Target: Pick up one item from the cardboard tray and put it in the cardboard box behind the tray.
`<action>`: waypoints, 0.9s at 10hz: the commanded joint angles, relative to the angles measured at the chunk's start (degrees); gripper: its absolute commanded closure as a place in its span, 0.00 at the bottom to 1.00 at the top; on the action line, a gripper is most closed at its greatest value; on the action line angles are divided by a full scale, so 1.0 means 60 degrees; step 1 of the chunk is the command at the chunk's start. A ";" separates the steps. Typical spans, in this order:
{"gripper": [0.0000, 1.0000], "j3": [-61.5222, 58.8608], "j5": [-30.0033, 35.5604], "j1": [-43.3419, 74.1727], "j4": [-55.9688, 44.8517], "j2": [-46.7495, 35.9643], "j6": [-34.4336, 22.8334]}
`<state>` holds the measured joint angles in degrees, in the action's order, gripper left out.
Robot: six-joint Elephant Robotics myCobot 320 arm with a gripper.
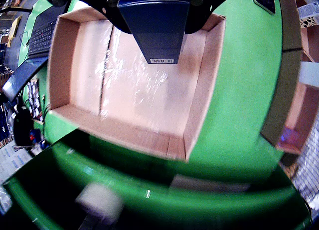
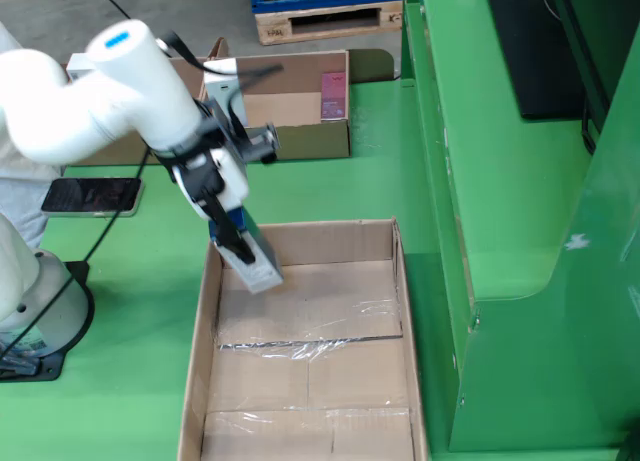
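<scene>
My gripper (image 2: 230, 226) is shut on a dark blue box (image 2: 252, 259) with a pale end and holds it tilted over the far left corner of a large open cardboard box (image 2: 398, 281). In the wrist view the gripper (image 1: 157, 3) holds the blue box (image 1: 158, 33), with a barcode label at its lower end, above the bare taped floor of the cardboard box (image 1: 65, 65). A shallower cardboard tray (image 2: 300, 141) lies farther back with a pink item (image 2: 333, 94) in it.
A phone (image 2: 90, 195) lies on the green surface left of the arm. A tall green machine wall (image 2: 500, 181) runs along the right. The robot base (image 2: 35, 311) stands at the left. A wooden pallet (image 2: 320, 21) is at the back. A keyboard (image 1: 42, 38) shows in the wrist view.
</scene>
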<state>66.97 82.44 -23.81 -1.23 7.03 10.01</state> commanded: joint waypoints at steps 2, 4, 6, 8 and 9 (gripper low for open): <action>1.00 -0.1541 -0.0367 -0.0408 -0.0748 -0.1018 -0.0009; 1.00 -0.1997 -0.0543 -0.0632 -0.1193 -0.1199 -0.0020; 1.00 -0.2175 -0.0619 -0.0731 -0.1310 -0.1179 -0.0018; 1.00 -0.2827 -0.0767 -0.0956 -0.1818 -0.1158 -0.0102; 1.00 -0.2620 -0.0855 -0.1087 -0.1680 -0.1238 -0.0141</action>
<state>54.31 78.57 -28.82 -11.25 0.79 9.84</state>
